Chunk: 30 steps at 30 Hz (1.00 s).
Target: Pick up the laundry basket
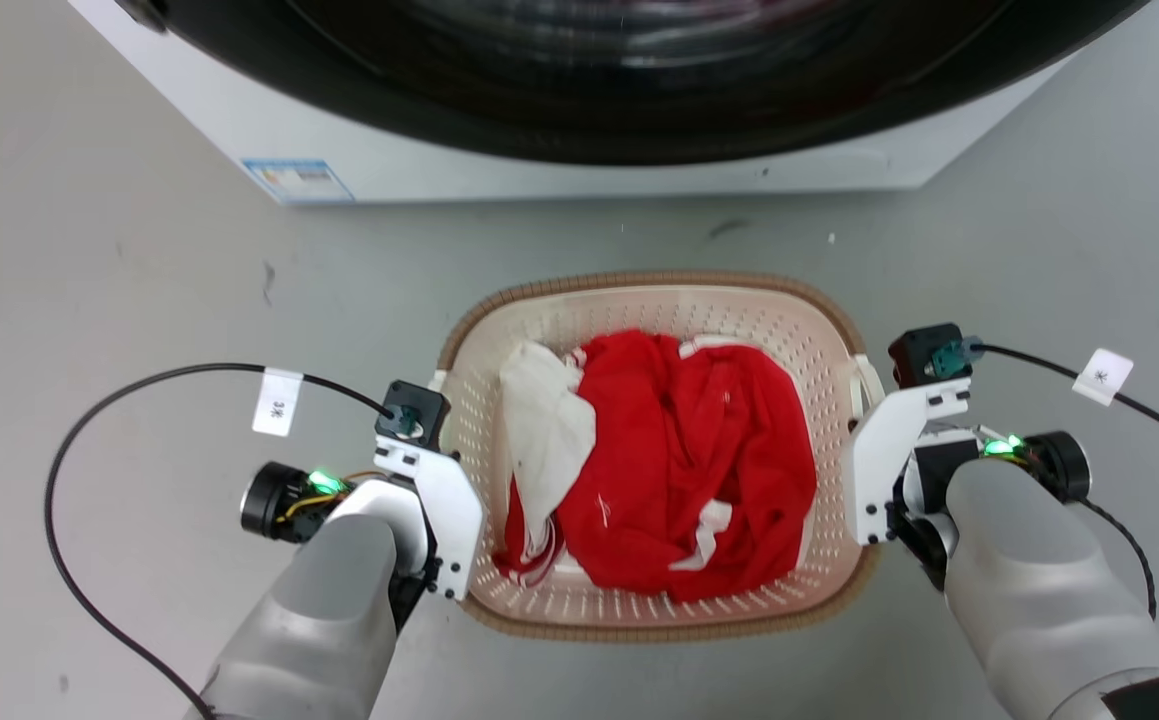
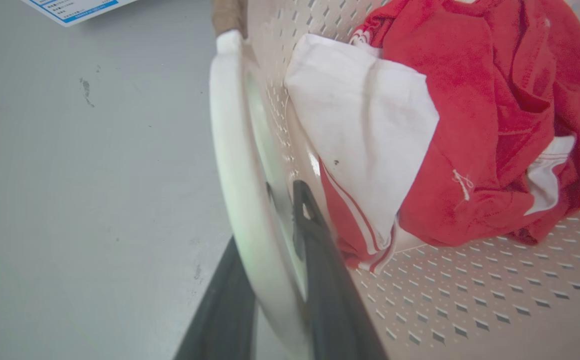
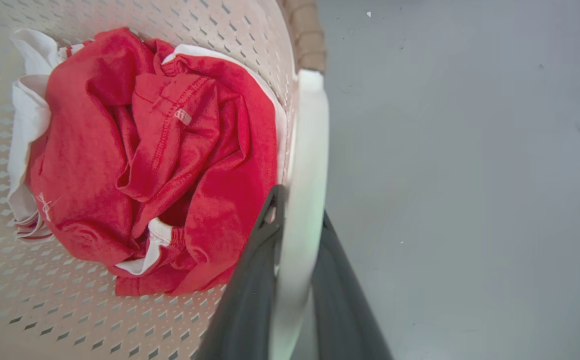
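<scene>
The laundry basket (image 1: 659, 300) is clamped at its handles (image 2: 229, 125) by the left gripper (image 2: 269, 220) and the right gripper (image 3: 301, 205). Red clothing (image 1: 689, 450) is heaped inside.

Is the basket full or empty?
Partly full. Crumpled red and white clothes lie in the basket, piled well below its rim, and the bare bottom with its holes shows around them.

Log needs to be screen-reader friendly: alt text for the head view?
Seen from above, the left gripper and right gripper sit at the two side handles of a cream laundry basket with a brown rim. Red and white clothes lie in it, with grey floor around and a white washing machine beyond.
</scene>
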Tool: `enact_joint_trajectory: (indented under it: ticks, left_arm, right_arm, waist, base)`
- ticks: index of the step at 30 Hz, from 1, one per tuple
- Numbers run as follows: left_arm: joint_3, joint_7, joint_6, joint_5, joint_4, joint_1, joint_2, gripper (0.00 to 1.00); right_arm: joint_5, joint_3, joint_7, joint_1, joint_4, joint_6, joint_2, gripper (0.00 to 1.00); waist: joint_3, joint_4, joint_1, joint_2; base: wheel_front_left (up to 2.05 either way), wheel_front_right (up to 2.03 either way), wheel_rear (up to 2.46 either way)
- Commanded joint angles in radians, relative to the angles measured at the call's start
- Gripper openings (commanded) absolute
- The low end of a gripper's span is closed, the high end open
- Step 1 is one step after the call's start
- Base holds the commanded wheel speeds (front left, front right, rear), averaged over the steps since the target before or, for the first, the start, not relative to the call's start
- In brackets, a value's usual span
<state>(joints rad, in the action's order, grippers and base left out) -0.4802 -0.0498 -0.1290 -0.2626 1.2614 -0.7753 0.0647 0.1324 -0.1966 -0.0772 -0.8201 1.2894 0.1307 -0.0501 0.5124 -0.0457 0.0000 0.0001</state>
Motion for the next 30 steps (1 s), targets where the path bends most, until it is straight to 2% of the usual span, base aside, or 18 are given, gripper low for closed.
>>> enact_joint_trajectory:
  ticks: [1, 8, 18, 30]
  left_arm:
    - [-0.021, 0.009, -0.002, -0.014, -0.016, 0.015, -0.005, 0.00]
    - [-0.148, 0.128, -0.003, -0.160, -0.107, 0.085, 0.039, 0.00]
    - [-0.318, 0.294, -0.003, -0.370, -0.235, 0.182, 0.157, 0.00]
    - [-0.463, 0.394, -0.003, -0.544, -0.348, 0.233, 0.267, 0.00]
  right_arm:
    - [0.001, -0.010, -0.010, 0.015, -0.002, 0.000, 0.000, 0.00]
    - [0.036, -0.051, -0.083, 0.057, -0.002, 0.000, 0.002, 0.00]
    - [0.086, -0.155, -0.192, 0.111, -0.012, 0.000, -0.005, 0.00]
    - [0.200, -0.264, -0.299, 0.164, -0.078, 0.000, -0.005, 0.00]
  waist:
    - [-0.062, -0.001, 0.0000, -0.0001]
    - [-0.174, -0.004, 0.0000, -0.0001]
    - [-0.342, -0.013, 0.0000, -0.0001]
    - [-0.479, -0.027, 0.0000, -0.0001]
  base:
    - [0.00, 0.00, 0.00]
    - [0.00, 0.00, 0.00]
    - [0.00, 0.00, 0.00]
    - [0.00, 0.00, 0.00]
